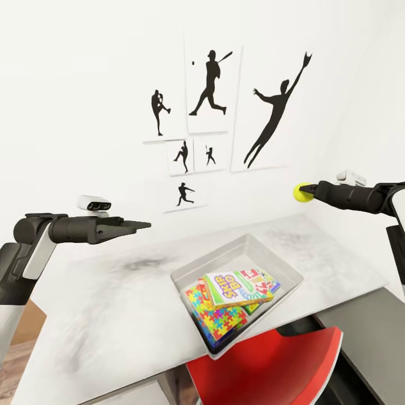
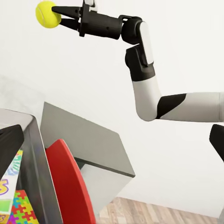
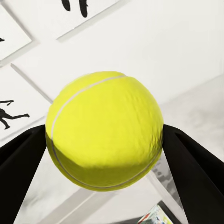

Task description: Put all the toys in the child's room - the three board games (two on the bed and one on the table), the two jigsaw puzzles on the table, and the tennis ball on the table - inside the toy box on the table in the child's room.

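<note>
Wall (image 1: 84,84): white, hung with black sports silhouette pictures (image 1: 212,90) above the table.
Table (image 1: 112,315): pale grey top with dark smudges; it carries the toy box near its front edge.
Chair (image 1: 270,371): red seat, tucked under the table's front edge just below the toy box; in the left wrist view it stands beside a grey side panel (image 2: 88,144).
Toy box (image 1: 239,247): light grey bin with sloping walls, sitting on the table between the two arms.
Board game (image 1: 239,287): white-green-red printed box, lying tilted on top of the other contents inside the toy box.
Jigsaw puzzle (image 1: 216,320): multicoloured slab of interlocking pieces, lying in the toy box partly under the board game.
Left gripper (image 1: 143,225): held level above the table to the left of the toy box; its fingers are wide open with nothing between them.
Right gripper (image 1: 308,192): raised in the air above and to the right of the toy box, fingers clamped on either side of the tennis ball.
Tennis ball (image 3: 105,130): yellow-green, pinched between the right gripper's black fingers (image 3: 196,172), well above the table.
</note>
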### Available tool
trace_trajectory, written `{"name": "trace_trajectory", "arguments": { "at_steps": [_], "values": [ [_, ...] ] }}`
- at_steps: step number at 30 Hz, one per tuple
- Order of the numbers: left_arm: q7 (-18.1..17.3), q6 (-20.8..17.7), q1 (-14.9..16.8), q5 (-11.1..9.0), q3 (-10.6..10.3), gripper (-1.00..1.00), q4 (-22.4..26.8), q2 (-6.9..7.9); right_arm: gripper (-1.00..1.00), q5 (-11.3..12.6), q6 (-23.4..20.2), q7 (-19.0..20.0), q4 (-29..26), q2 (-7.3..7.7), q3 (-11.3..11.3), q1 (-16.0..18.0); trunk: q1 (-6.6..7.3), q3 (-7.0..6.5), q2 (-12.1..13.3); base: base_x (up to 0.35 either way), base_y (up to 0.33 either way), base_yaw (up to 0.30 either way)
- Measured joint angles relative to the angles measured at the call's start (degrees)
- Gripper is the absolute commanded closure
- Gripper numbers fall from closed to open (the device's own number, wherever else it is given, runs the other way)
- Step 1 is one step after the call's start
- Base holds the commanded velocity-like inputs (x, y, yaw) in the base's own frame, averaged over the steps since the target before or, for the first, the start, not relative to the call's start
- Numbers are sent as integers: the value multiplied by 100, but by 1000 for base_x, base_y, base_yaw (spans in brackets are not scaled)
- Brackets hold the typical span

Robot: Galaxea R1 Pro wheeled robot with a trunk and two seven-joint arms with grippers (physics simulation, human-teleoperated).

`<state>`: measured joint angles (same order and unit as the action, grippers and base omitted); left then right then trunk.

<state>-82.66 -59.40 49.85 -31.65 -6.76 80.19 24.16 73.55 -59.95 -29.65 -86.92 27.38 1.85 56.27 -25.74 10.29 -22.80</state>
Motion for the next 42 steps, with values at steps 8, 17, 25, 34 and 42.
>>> {"name": "trace_trajectory", "arguments": {
  "at_steps": [8,17,25,34,42],
  "values": [
    [-1,0,0,1,-4,-100,0,0,100,1,0,5,3,0,0,0,2,-76,-1,111,58,0],
    [-1,0,0,5,-8,-100,-1,3,100,0,0,5,3,0,0,-2,1,-121,1,158,52,21],
    [-1,0,-3,4,-8,-100,2,2,100,0,0,1,13,0,0,-1,0,-123,1,95,41,1],
    [-2,0,-9,20,-8,-100,-1,-2,100,-9,0,8,29,0,0,-6,0,-123,1,9,4,0],
    [-1,0,-9,20,-8,-100,-2,4,100,-27,0,8,56,0,4,-18,0,-123,1,0,0,0]
  ]
}}
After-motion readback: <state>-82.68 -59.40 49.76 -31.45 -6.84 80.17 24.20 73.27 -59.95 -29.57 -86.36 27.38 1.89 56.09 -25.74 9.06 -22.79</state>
